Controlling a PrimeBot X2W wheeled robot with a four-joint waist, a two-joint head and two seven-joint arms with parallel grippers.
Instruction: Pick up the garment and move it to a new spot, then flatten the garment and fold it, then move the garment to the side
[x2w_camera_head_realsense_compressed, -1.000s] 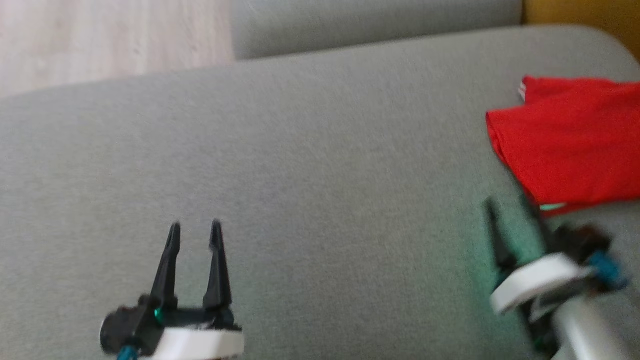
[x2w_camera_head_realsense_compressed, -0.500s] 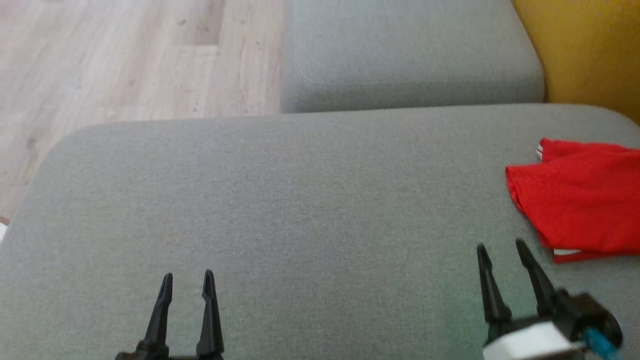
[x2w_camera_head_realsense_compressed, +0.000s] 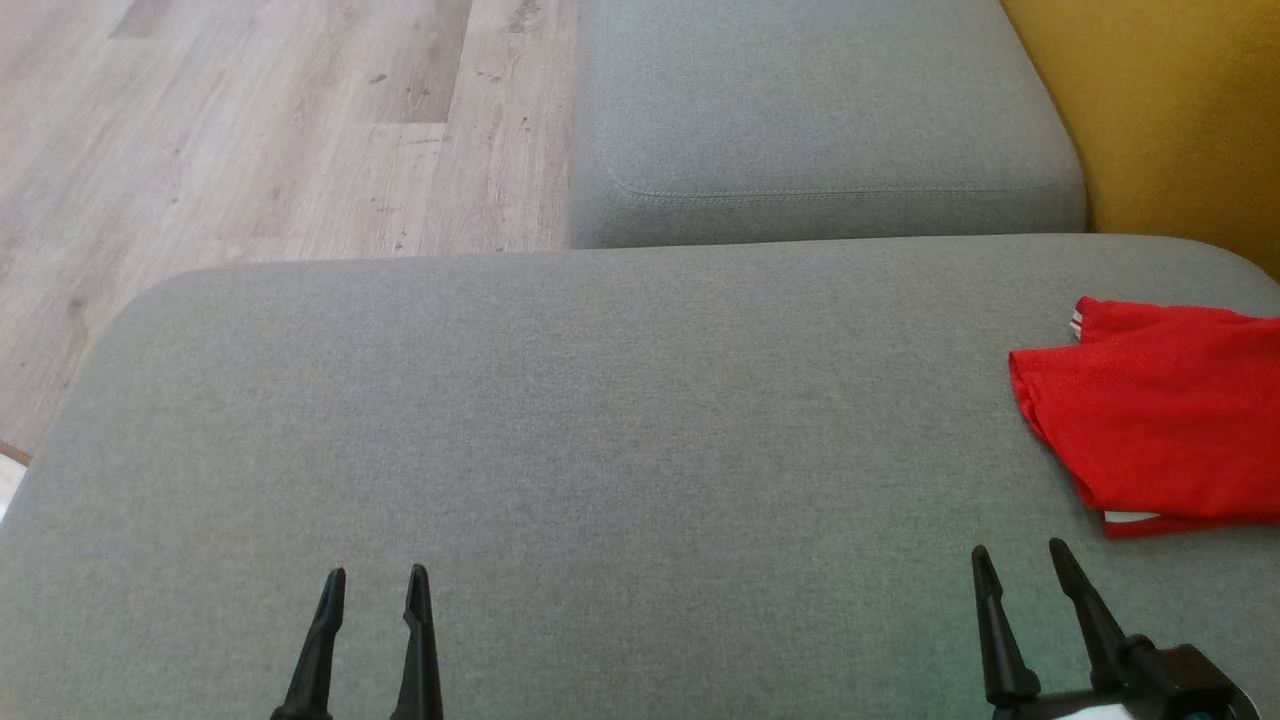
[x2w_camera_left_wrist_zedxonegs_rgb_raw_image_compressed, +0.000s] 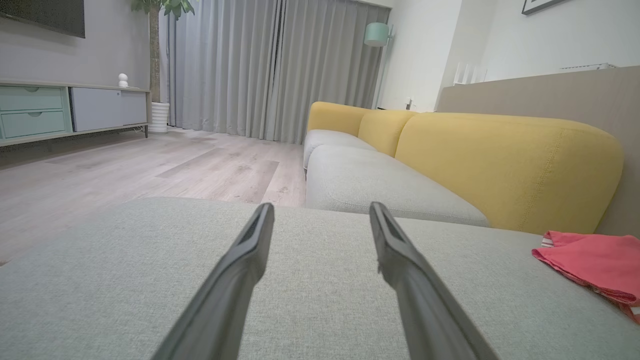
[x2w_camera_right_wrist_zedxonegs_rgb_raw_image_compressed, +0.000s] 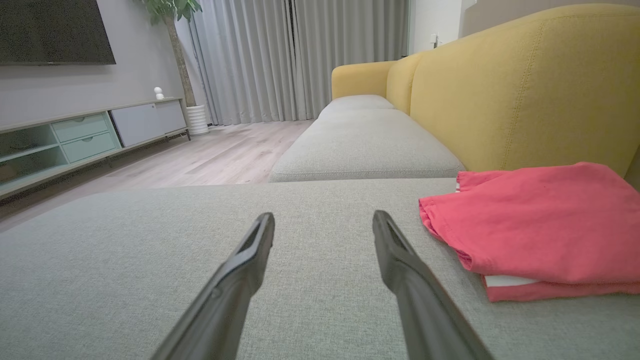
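Note:
The garment (x2w_camera_head_realsense_compressed: 1160, 420) is red with a white trim, folded into a compact stack at the right edge of the grey cushion (x2w_camera_head_realsense_compressed: 600, 420); it also appears as the garment (x2w_camera_right_wrist_zedxonegs_rgb_raw_image_compressed: 530, 225) and the garment (x2w_camera_left_wrist_zedxonegs_rgb_raw_image_compressed: 595, 265). My left gripper (x2w_camera_head_realsense_compressed: 377, 575) is open low at the near left, far from the cloth, with nothing between its fingers (x2w_camera_left_wrist_zedxonegs_rgb_raw_image_compressed: 235, 280). My right gripper (x2w_camera_head_realsense_compressed: 1018, 552) is open at the near right, a short way in front of and left of the garment, apart from it and empty.
A second grey seat cushion (x2w_camera_head_realsense_compressed: 820, 120) lies beyond, with the yellow sofa back (x2w_camera_head_realsense_compressed: 1170, 110) at the right. Wooden floor (x2w_camera_head_realsense_compressed: 250, 130) drops off past the cushion's far left edge. A TV cabinet (x2w_camera_right_wrist_zedxonegs_rgb_raw_image_compressed: 85, 135), curtains and a potted plant stand across the room.
The head camera has tilted, so the whole picture shifted downward. Both grippers sit lower in view, and the right gripper has drawn back from the garment's near corner.

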